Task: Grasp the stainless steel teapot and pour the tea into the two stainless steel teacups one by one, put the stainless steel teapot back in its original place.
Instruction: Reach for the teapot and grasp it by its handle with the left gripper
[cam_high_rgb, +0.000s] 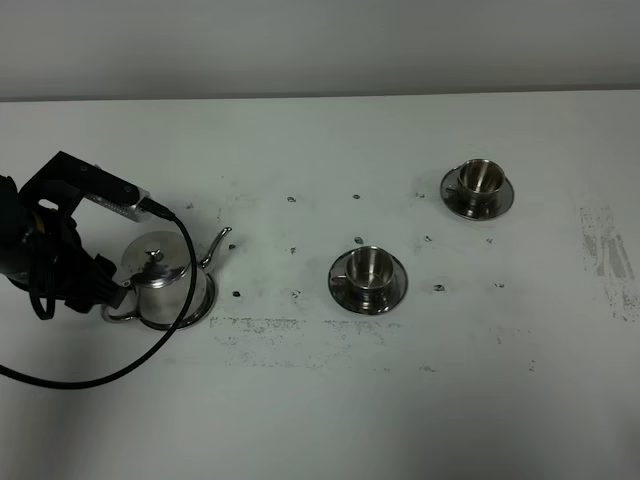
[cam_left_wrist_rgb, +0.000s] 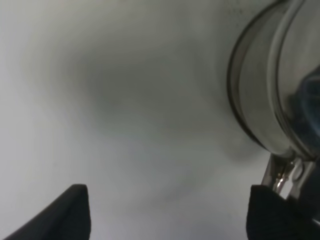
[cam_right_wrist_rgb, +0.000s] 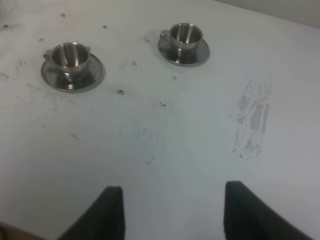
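Note:
The stainless steel teapot (cam_high_rgb: 160, 272) stands at the left of the table on its round steel tray (cam_high_rgb: 203, 308), spout towards the cups. My left gripper (cam_high_rgb: 108, 293) is low beside the pot's loop handle (cam_left_wrist_rgb: 282, 172), open, with bare table between its fingertips (cam_left_wrist_rgb: 75, 210); the pot's body (cam_left_wrist_rgb: 270, 90) fills one side of the left wrist view. The two stainless steel teacups sit on saucers, one near the middle (cam_high_rgb: 368, 270) (cam_right_wrist_rgb: 70, 56) and one farther back right (cam_high_rgb: 480, 180) (cam_right_wrist_rgb: 185, 35). My right gripper (cam_right_wrist_rgb: 170, 210) hovers over bare table, fingers apart, holding nothing; it does not show in the high view.
The white table (cam_high_rgb: 320, 400) carries small dark specks and scuff marks, with a grey smear at the right (cam_high_rgb: 605, 255). A black cable (cam_high_rgb: 150, 350) loops from the left arm across the table in front of the teapot.

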